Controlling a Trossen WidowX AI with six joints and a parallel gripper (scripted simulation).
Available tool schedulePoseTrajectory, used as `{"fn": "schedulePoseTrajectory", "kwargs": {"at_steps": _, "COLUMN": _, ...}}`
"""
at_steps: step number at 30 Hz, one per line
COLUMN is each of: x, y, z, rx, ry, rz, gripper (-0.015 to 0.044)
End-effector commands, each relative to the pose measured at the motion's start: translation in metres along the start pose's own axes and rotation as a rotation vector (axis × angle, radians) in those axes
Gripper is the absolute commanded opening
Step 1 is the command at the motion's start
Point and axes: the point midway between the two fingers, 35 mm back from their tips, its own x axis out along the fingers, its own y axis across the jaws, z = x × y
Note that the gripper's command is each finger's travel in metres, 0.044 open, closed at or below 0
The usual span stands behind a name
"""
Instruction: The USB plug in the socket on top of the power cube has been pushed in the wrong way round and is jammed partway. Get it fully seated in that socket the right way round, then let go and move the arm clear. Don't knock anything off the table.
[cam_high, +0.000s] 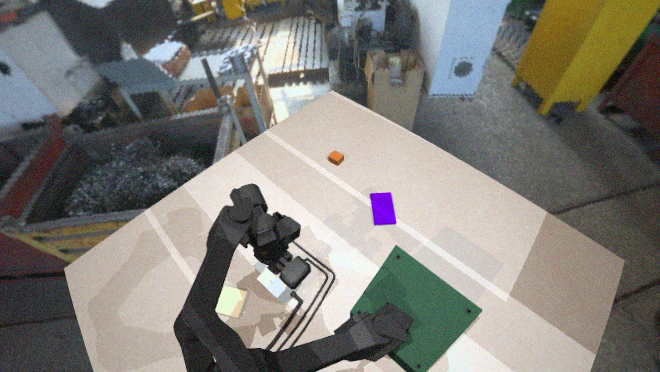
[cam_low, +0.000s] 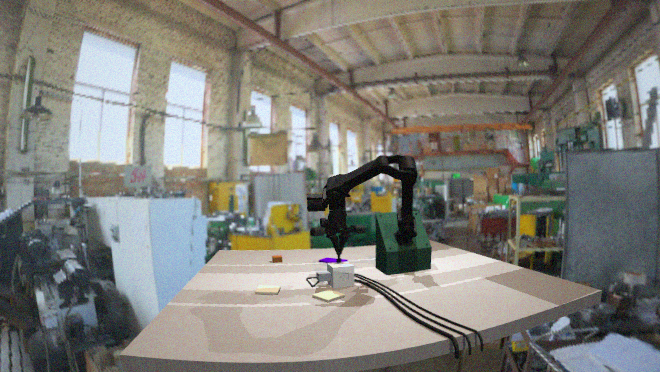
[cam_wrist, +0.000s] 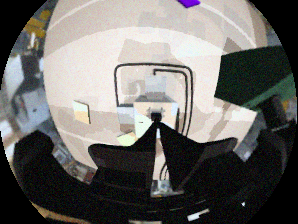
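With the fingers (cam_low: 339, 259) nearly closed on the small USB plug (cam_wrist: 156, 116), the pull should run straight up from the power cube (cam_low: 341, 276) (cam_wrist: 167, 111) beneath them, without tilting.

Seen from the exterior: on the worktop (cam_high: 565, 280) (cam_low: 250, 330) (cam_wrist: 75, 60), with the power cube (cam_high: 272, 282) (cam_low: 341, 276) (cam_wrist: 141, 107) behind the near pad (cam_high: 231, 301) (cam_low: 328, 296) (cam_wrist: 125, 138), right of the far pad (cam_low: 267, 289) (cam_wrist: 81, 113), before and left of the pedestal (cam_high: 440, 300) (cam_low: 410, 257) (cam_wrist: 260, 75).
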Motion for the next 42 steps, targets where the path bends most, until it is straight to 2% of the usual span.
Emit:
{"fn": "schedulePoseTrajectory", "kwargs": {"at_steps": 1, "x": 0.0012, "y": -0.0002, "z": -0.0002, "rx": 0.005, "ry": 0.004, "rz": -0.001, "gripper": 0.0}}
{"fn": "schedulePoseTrajectory", "kwargs": {"at_steps": 42, "x": 0.0062, "y": -0.0002, "z": 0.0, "rx": 0.005, "ry": 0.004, "rz": -0.001, "gripper": 0.0}}
